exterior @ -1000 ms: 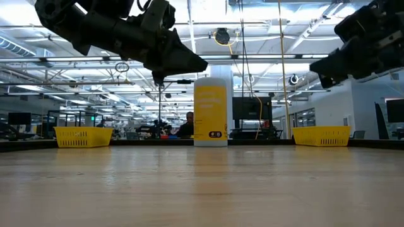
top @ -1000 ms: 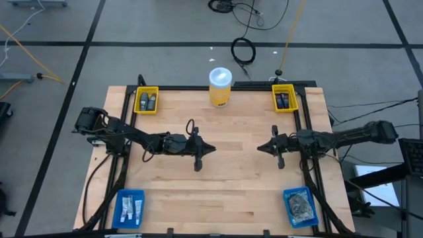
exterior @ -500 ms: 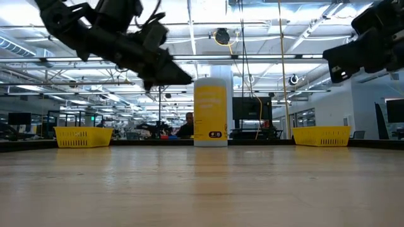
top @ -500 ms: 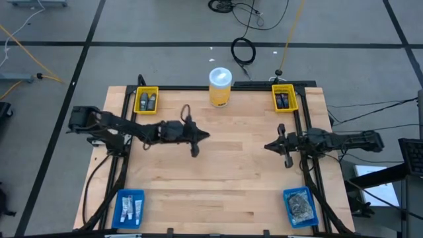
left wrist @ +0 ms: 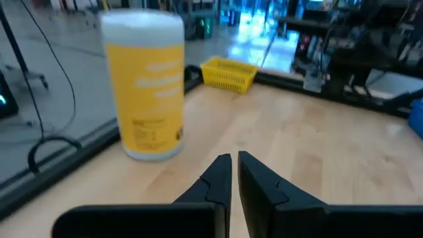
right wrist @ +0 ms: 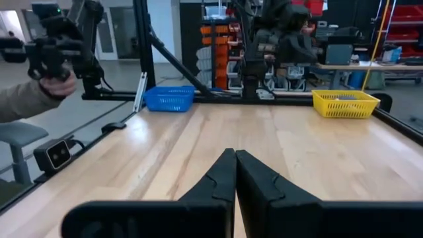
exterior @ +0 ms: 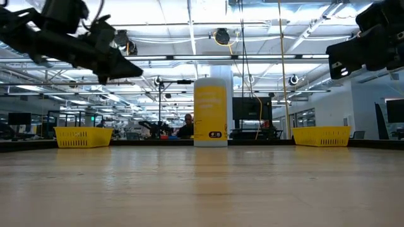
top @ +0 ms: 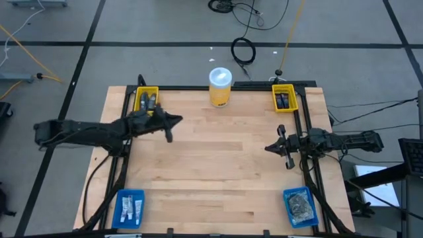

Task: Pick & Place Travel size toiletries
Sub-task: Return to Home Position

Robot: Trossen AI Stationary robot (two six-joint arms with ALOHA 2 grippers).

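The travel size toiletries lie in four small bins at the table's corners. Dark stubby containers fill the yellow bin [top: 146, 100] at the far left and the yellow bin [top: 284, 99] at the far right. White tubes lie in the blue bin [top: 129, 207] at the near left, and grey mesh discs in the blue bin [top: 301, 205] at the near right. My left gripper [top: 177, 119] [left wrist: 234, 158] hangs shut above the table, just right of the far-left bin, with nothing in it. My right gripper [top: 267, 148] [right wrist: 234, 153] is shut and empty near the table's right edge.
A large yellow jar [top: 220, 86] with a white lid stands at the middle of the far edge. A black frame [top: 304, 125] runs along the table's sides. The bare wooden top [top: 218, 172] spreads between the two arms. A person's hand [right wrist: 39, 86] shows beyond the table.
My left gripper has drawn back from the table's middle toward the left and far edges, staying shut, and now hangs beside the far-left yellow bin. My right gripper has pulled back a little toward the right edge, also shut.
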